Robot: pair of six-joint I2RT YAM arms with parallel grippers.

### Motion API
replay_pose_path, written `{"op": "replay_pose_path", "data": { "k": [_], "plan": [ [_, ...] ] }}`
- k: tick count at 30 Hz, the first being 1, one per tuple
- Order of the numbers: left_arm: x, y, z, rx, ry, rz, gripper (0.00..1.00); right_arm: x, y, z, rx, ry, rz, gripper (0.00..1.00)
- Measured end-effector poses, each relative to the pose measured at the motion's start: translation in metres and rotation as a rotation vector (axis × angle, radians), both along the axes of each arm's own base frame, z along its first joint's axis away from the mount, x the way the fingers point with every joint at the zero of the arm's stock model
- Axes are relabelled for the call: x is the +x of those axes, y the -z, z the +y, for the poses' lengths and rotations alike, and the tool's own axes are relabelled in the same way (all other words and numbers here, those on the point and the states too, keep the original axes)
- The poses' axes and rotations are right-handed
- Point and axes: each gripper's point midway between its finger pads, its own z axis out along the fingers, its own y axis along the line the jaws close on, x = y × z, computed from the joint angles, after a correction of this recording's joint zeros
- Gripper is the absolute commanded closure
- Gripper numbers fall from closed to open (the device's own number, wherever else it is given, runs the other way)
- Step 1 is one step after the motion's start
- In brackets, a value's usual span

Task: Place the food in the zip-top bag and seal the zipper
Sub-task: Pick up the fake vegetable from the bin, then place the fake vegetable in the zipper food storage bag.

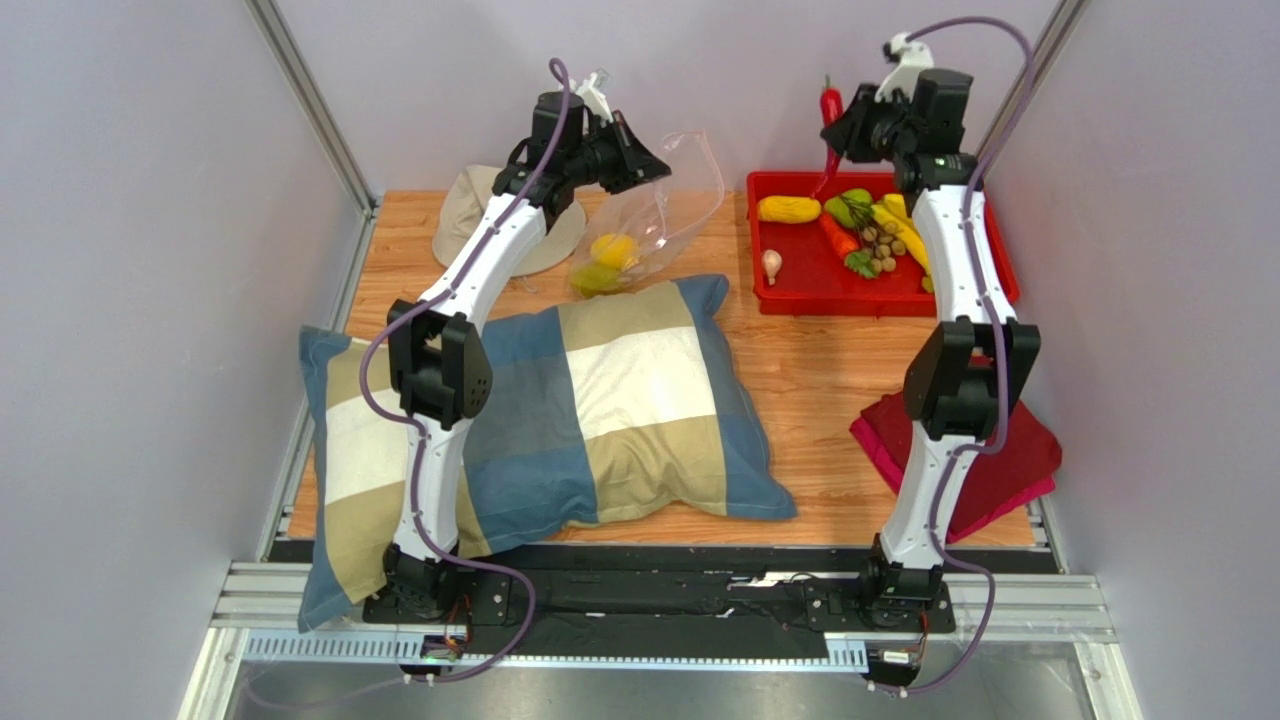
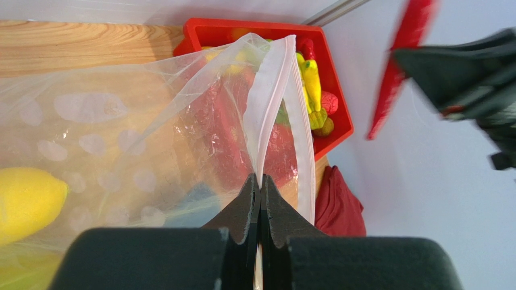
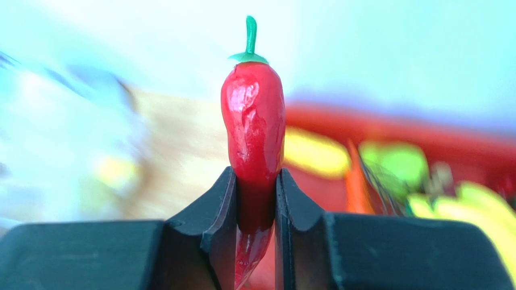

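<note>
The right tool (image 3: 255, 184) is clamped on the lower half of the red pepper (image 3: 253, 115). It holds the pepper stem up above the far edge of the worktop (image 1: 819, 398), beside the red tray (image 1: 890, 306) in the far right corner, where the rest of the food (image 1: 864, 228) lies. The grip sits low on a smooth, tapering body, so the pepper could pivot or squirt out of the jaws during a quick swing toward the bag.

The left tool (image 2: 260, 188) is pinched shut on the zipper (image 2: 271, 99) and holds one lip of the zip-top bag (image 2: 115, 121) up near the far edge, left of the middle. A lemon (image 2: 27, 202) and a green piece (image 1: 595, 281) lie inside.

Only one lip is lifted, but the mouth stands wide open, facing right. A pepper released off-line could strike the film and drop onto the worktop or the pillow (image 1: 616, 383). The thin strip could also slide out of the pinch if the right tool presses on the bag, which would collapse the opening and tip out the contents.
</note>
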Motion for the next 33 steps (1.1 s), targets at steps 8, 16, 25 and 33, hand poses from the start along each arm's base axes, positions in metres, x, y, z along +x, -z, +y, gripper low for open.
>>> {"op": "replay_pose_path", "data": {
  "k": [8,16,25,33],
  "plan": [
    [-0.001,0.000,-0.001,-0.001,0.002,0.000,1.00,-0.009,-0.105,0.070,0.227,0.026,-0.264,1.00],
    [-0.001,0.000,-0.002,-0.002,0.003,0.003,1.00,-0.024,-0.030,0.182,0.127,-0.032,-0.271,1.00],
    [-0.001,0.000,-0.001,-0.005,0.000,0.005,1.00,-0.033,-0.007,0.205,-0.006,-0.073,-0.337,0.29],
    [0.003,-0.001,0.005,-0.015,-0.013,0.015,1.00,-0.036,-0.020,0.188,-0.011,-0.088,-0.258,0.07]
  ]
}}
